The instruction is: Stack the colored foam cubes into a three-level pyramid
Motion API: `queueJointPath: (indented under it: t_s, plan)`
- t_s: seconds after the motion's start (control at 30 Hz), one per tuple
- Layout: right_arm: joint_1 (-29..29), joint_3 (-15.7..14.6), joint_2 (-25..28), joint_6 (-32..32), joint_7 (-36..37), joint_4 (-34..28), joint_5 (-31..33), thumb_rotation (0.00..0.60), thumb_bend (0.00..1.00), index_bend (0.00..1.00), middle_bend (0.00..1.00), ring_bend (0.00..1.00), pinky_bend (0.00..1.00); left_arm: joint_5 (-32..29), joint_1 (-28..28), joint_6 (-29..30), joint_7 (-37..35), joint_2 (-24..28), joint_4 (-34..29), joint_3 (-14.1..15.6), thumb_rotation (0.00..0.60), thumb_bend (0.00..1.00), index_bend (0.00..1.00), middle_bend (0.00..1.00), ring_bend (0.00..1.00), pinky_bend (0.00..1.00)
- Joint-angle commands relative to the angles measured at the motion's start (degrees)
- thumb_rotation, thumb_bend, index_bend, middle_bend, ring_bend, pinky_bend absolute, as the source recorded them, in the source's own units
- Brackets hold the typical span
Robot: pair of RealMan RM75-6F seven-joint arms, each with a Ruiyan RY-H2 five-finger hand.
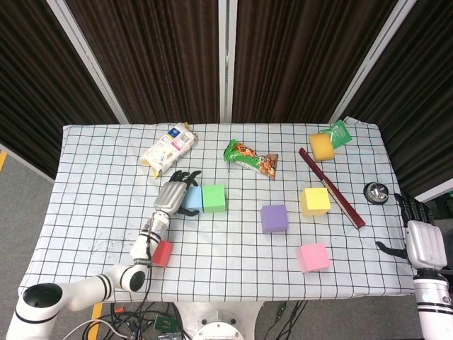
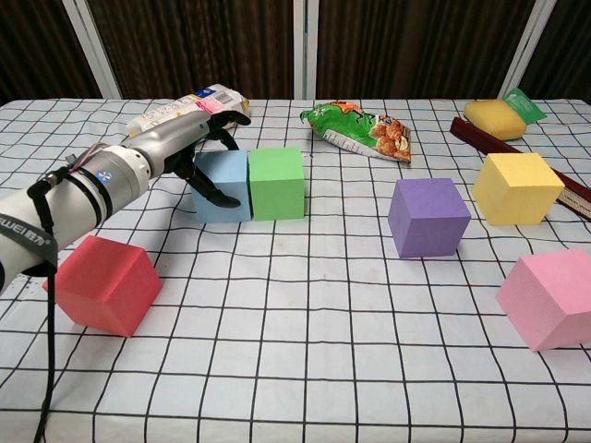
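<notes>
My left hand wraps the left side of the blue cube, thumb across its front face and fingers behind its top. The blue cube stands flush against the green cube. A red cube lies near the front left, under my left forearm in the head view. Purple, yellow and pink cubes sit apart on the right half. My right hand hangs off the table's right edge, fingers apart, holding nothing.
A snack bag and a carton lie behind the cubes. At the back right are a yellow sponge, a green packet, a dark red stick and a small metal disc.
</notes>
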Motion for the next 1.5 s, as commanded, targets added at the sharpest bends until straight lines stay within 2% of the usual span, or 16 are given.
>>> queueJointPath:
  t_s: [0.03,0.33,0.6,0.83,1.17,1.37,1.5]
  plan:
    - [-0.02,0.01,0.01,0.00,0.03,0.01,0.03,0.600,0.00,0.00,0.00,0.00,0.00,0.09,0.03,0.04,-0.15,0.01,-0.06,-0.01,0.600,0.07,0.09,0.28,0.11,0.03]
    - [0.22,0.00,0.00,-0.26,-0.31,-0.20,-0.15,0.600,0.00,0.00,0.00,0.00,0.00,1.22,1.18,1.76,-0.22,2.05,-3.39,0.39,0.600,0.07,0.08,0.25,0.09,0.03]
    - [2.63,0.77,1.73,-2.31,-2.83,-1.66,-1.32,0.600,0.00,0.00,0.00,0.00,0.00,2.67,6.97,7.96,2.69,11.85,-15.13,2.54,0.600,0.06,0.08,0.20,0.04,0.02]
    - [9.19,3.27,3.17,-9.47,-4.81,-3.78,-1.22,0.600,0.00,0.00,0.02,0.00,0.00,4.15,12.66,14.67,5.80,20.55,-23.60,4.63,0.600,0.06,0.08,0.17,0.03,0.02]
    - [18.66,5.56,0.68,-19.29,-7.84,-4.49,0.86,0.600,0.00,0.00,0.05,0.00,0.00,10.03,19.45,22.64,0.23,27.19,-24.00,8.05,0.600,0.04,0.08,0.16,0.03,0.03]
    - [22.31,4.18,-2.09,-23.32,-11.59,-4.79,2.22,0.600,0.00,0.00,0.07,0.00,0.00,12.69,23.85,26.88,-6.95,31.25,-22.81,9.68,0.600,0.00,0.08,0.16,0.03,0.03]
    - [23.86,2.84,-5.27,-25.18,-13.06,-3.38,3.80,0.600,0.00,0.00,0.08,0.00,0.00,12.85,26.57,29.41,-8.85,32.83,-22.03,10.13,0.600,0.00,0.08,0.16,0.03,0.02]
